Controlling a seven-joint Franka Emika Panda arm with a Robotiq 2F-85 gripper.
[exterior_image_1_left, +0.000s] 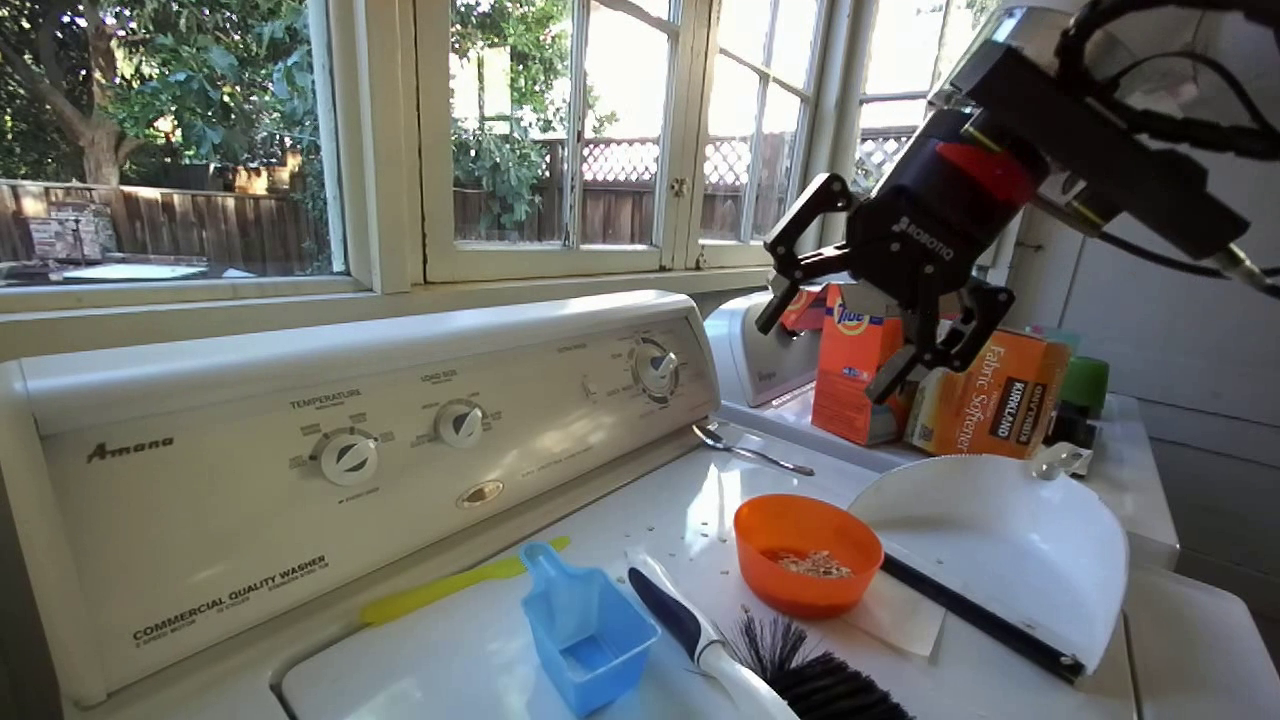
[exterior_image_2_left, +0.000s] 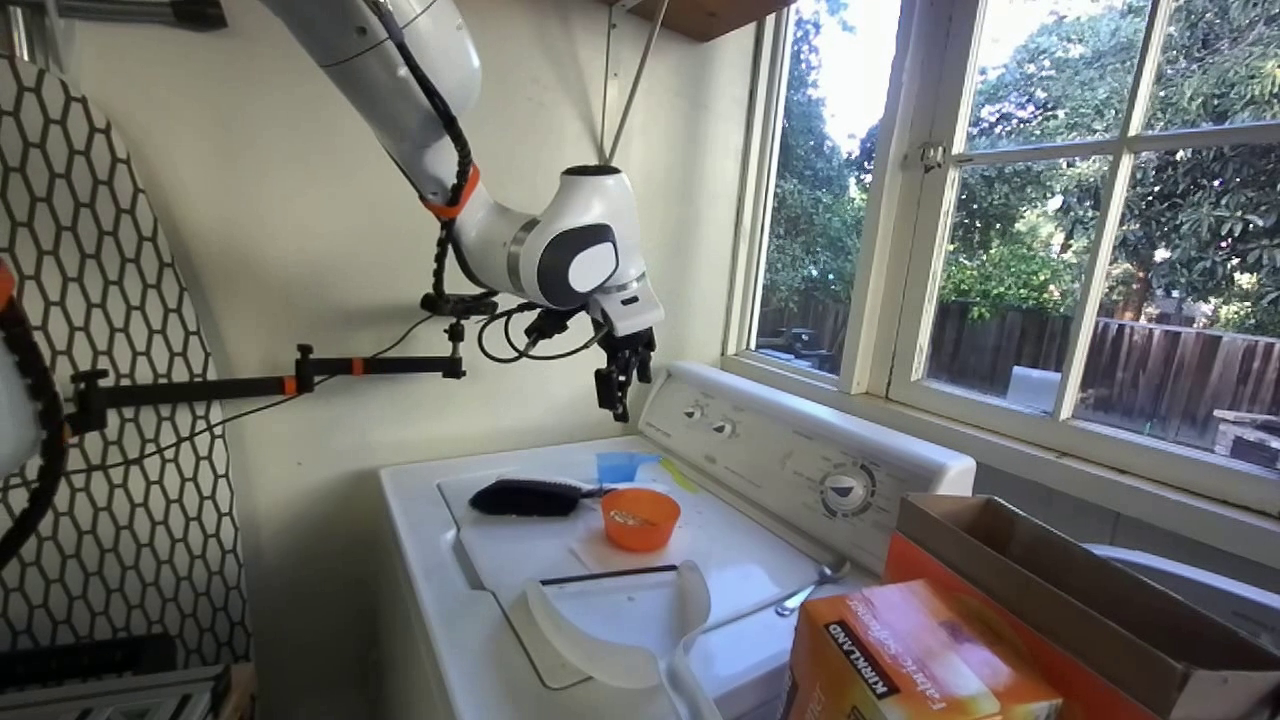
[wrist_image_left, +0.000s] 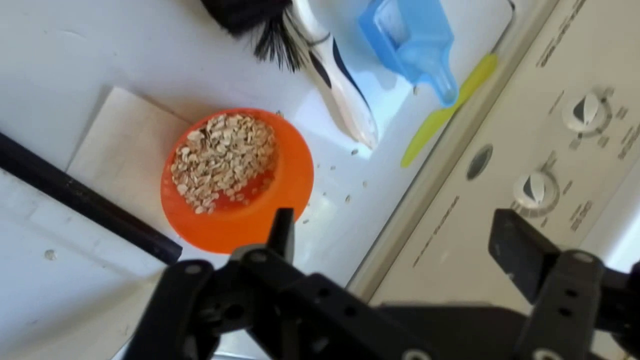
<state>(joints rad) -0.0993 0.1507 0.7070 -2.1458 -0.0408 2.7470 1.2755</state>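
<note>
My gripper (exterior_image_1_left: 828, 350) hangs in the air above the washer top, its fingers spread wide with nothing between them. In the wrist view, the gripper (wrist_image_left: 392, 225) has its left fingertip overlapping the edge of an orange bowl (wrist_image_left: 280, 200), but it is well above it. Oat flakes (wrist_image_left: 225, 155) fill part of the bowl, and a few lie scattered beside it. A white-handled brush (wrist_image_left: 345, 95) with black bristles rests near the bowl. Beyond it are a blue scoop (wrist_image_left: 415, 40) and a yellow-green utensil (wrist_image_left: 445, 115). A metal spoon (exterior_image_1_left: 750, 452) lies near the control panel.
A white dustpan (exterior_image_1_left: 1000, 540) with a black lip sits beside the bowl, near a paper napkin (wrist_image_left: 125, 135). The washer's control panel (exterior_image_1_left: 230, 500) rises along the back. An orange Tide box (exterior_image_1_left: 860, 390) and a fabric softener box (exterior_image_1_left: 1000, 390) stand on the neighbouring machine.
</note>
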